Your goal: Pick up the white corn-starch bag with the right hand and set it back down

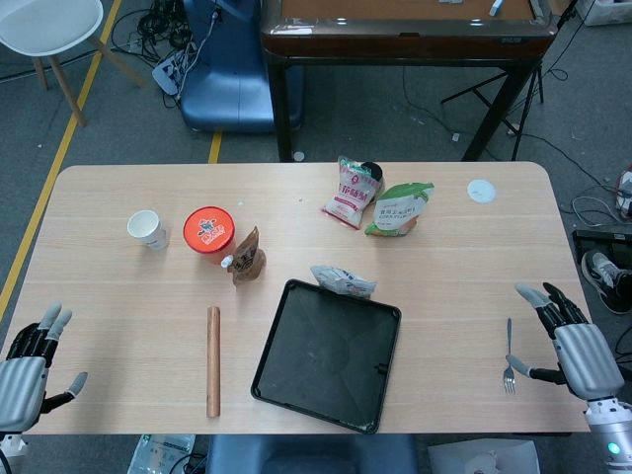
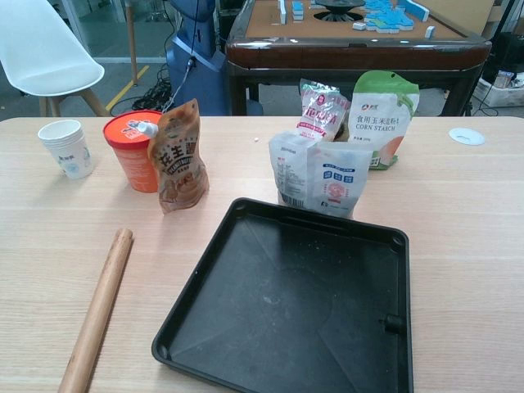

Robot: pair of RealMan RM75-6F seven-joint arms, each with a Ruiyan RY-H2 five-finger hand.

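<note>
The white corn-starch bag (image 1: 400,208) with a green top stands at the far middle-right of the table, next to a pink-and-white bag (image 1: 351,193). In the chest view the corn-starch bag (image 2: 381,115) reads "CORN STARCH" and stands behind a small clear packet (image 2: 319,176). My right hand (image 1: 568,341) hovers above the table's near right corner, fingers apart and holding nothing, far from the bag. At the near left corner my left hand (image 1: 30,360) is likewise open. Neither hand shows in the chest view.
A black tray (image 1: 329,354) lies near the front middle, a fork (image 1: 509,357) just left of my right hand. A wooden rolling pin (image 1: 212,359), brown pouch (image 1: 247,259), red tub (image 1: 208,229), paper cup (image 1: 148,229) and white lid (image 1: 481,190) also sit on the table.
</note>
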